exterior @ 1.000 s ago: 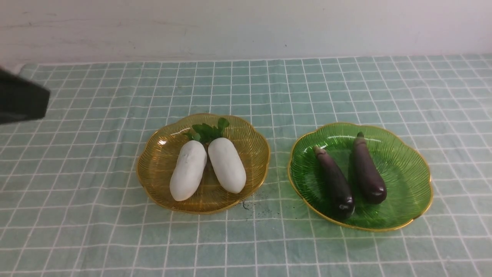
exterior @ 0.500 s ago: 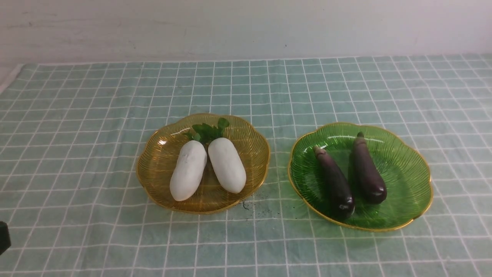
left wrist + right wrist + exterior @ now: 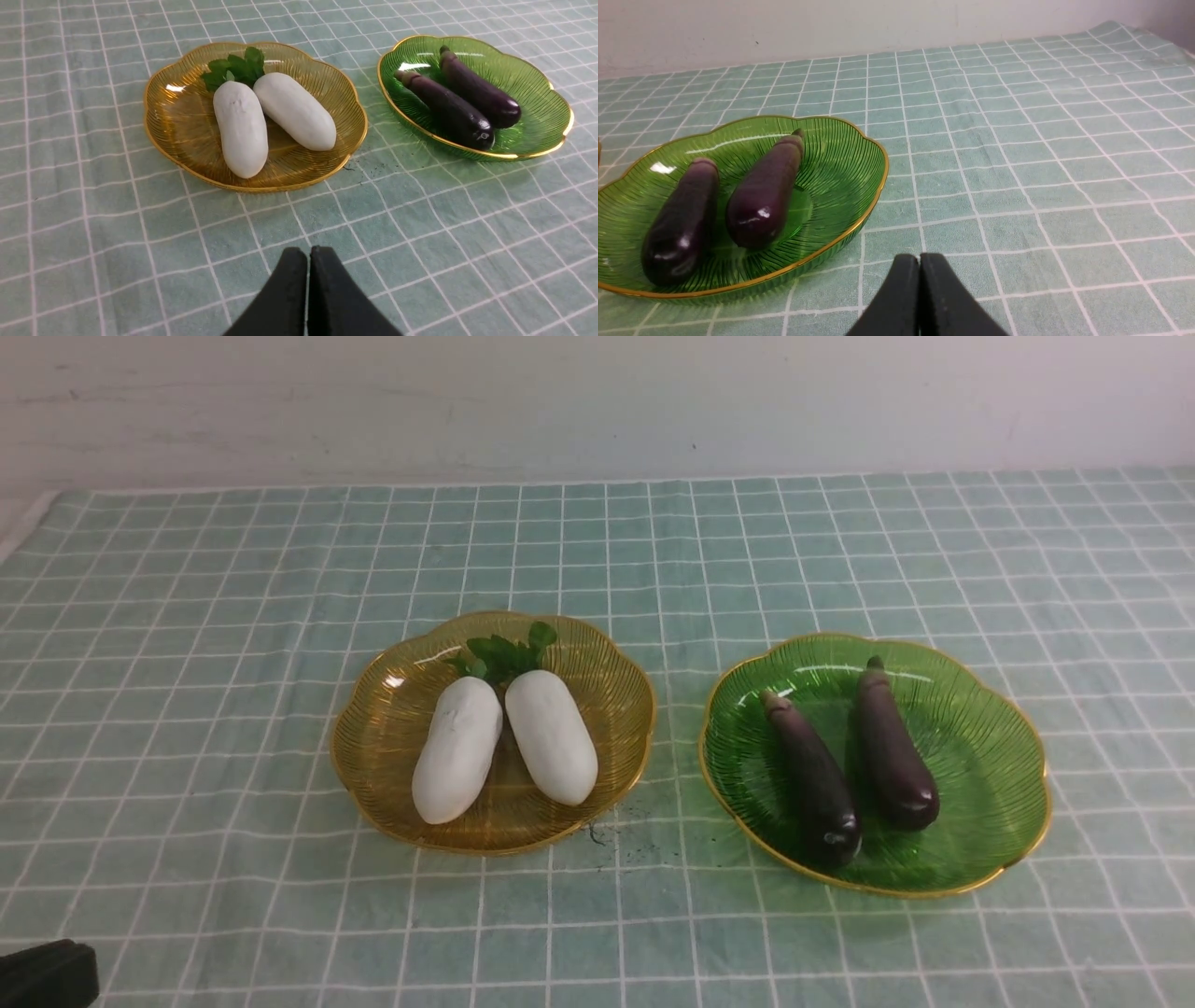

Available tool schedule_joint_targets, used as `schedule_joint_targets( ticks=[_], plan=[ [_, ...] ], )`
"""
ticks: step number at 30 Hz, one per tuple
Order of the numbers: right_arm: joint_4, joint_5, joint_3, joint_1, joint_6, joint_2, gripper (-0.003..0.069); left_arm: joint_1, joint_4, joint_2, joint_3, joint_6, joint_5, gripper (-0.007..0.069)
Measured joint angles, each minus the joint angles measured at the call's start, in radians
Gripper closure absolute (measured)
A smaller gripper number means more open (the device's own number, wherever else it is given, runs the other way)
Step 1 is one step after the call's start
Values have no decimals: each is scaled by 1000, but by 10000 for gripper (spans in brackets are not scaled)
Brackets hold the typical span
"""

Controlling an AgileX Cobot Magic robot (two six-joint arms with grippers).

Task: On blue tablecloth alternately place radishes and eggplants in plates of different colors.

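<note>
Radishes (image 3: 273, 119) in amber plate (image 3: 187, 140), just ahead of your L pincer (image 3: 308, 254); both pincers closed, empty; R pincer (image 3: 920, 261) beside green plate (image 3: 850, 205).

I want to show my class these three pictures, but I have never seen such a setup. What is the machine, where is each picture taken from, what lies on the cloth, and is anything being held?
It is a robot with two arms, each ending in a gripper. One picture looks forward from between the arms; the other two come from cameras on the wrists. The black wedges are the left gripper and right gripper, both shut and holding nothing. On the blue tablecloth stand two plates. The amber plate holds two white radishes. The green plate holds two dark eggplants.
</note>
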Motion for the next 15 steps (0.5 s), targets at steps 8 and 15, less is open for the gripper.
schedule_joint_targets(
  ticks=[8,15],
  plan=[
    [0,0,0,0,0,0,674,0,7,-29,172,1,-320,632],
    [0,1,0,0,0,0,674,86,94,-269,494,-11,-668,632]
  ],
)
